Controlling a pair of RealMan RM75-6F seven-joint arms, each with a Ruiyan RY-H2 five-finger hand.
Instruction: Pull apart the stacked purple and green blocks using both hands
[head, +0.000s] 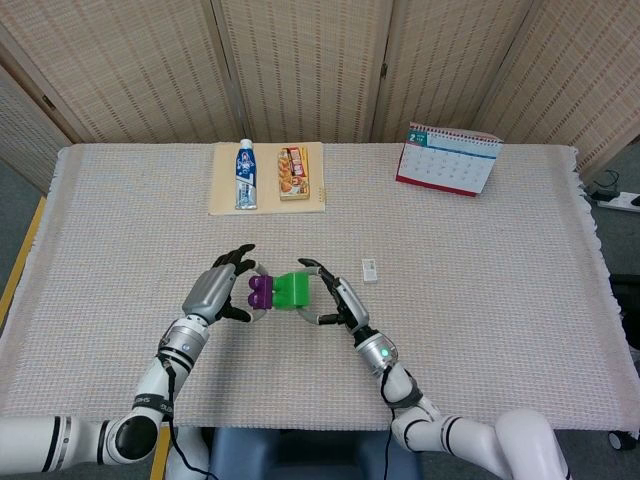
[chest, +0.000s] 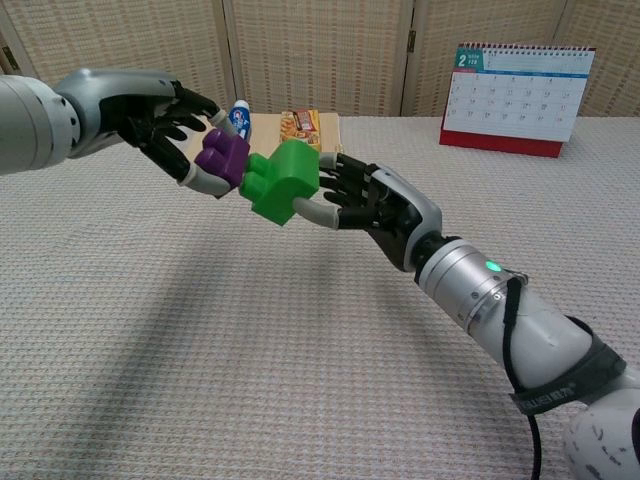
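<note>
Left hand (chest: 165, 120) grips the purple block (chest: 224, 158), fingers curled around its far side, thumb under it. Right hand (chest: 385, 205) holds the green block (chest: 285, 180), fingertips on the block's right face and thumb beneath. Both blocks are raised above the table (head: 480, 300), over its near-centre region, closer to the near edge than the far one. In the chest view the green block's studs point toward the purple block and the two are just beside each other; whether they touch or a thin gap separates them cannot be told. In the head view the purple block (head: 260, 292) and green block (head: 293, 290) sit side by side between the left hand (head: 218, 287) and the right hand (head: 338, 300), purple to the left.

On the table's woven cloth, a small white object (head: 370, 269) lies just right of the right hand's fingers. Toward the far edge, left of centre, a pale tray (head: 267, 205) carries a blue-and-white tube (head: 245, 174) on its left side and a snack packet (head: 293, 173) on its right, lying parallel. A desk calendar (head: 447, 158) with a red base stands near the far right corner. Folding screen panels (head: 300, 60) stand behind the far edge.
</note>
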